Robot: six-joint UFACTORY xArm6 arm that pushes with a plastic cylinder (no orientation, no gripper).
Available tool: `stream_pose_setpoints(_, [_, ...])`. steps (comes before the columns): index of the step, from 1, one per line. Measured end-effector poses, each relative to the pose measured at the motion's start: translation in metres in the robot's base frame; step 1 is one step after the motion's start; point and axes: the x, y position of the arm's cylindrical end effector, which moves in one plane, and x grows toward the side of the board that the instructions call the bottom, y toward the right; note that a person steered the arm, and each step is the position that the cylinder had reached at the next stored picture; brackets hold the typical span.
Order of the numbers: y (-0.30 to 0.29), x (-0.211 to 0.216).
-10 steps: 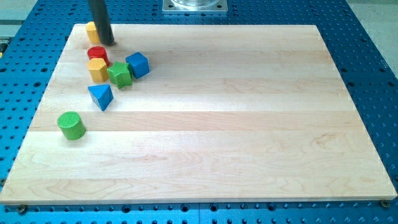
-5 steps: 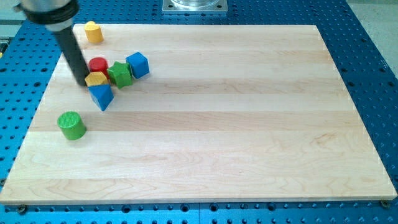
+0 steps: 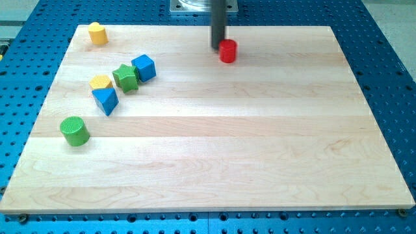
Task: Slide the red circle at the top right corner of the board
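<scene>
Rod's upper part is cut off at the view's top, no jaws here, my tip (image 3: pixel 217 47) touches the red circle (image 3: pixel 227 51) on the wooden surface (image 3: pixel 260 143) over blue pegboard (image 3: pixel 390 78).

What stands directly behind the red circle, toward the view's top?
My tip stands just behind the red circle, at its upper-left edge, seemingly touching. The rod covers a strip of the board and its top edge, so nothing there can be checked.

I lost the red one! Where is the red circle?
The red circle sits near the view's top, just right of centre, touching my tip on its left, far from the other blocks.
</scene>
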Motion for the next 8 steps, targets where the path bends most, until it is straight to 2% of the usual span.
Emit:
stream_pose_setpoints(1, [-0.060, 0.027])
stream_pose_setpoints(2, [0.016, 0.045])
stream_pose_setpoints(3, [0.114, 0.022])
stream_pose_setpoints(4, [0.134, 0.006])
stream_pose_setpoints(5, [0.150, 0.057])
stream_pose_setpoints(6, [0.193, 0.031])
stream_pose_setpoints(7, [0.207, 0.024])
stream_pose_setpoints(8, [0.154, 0.035])
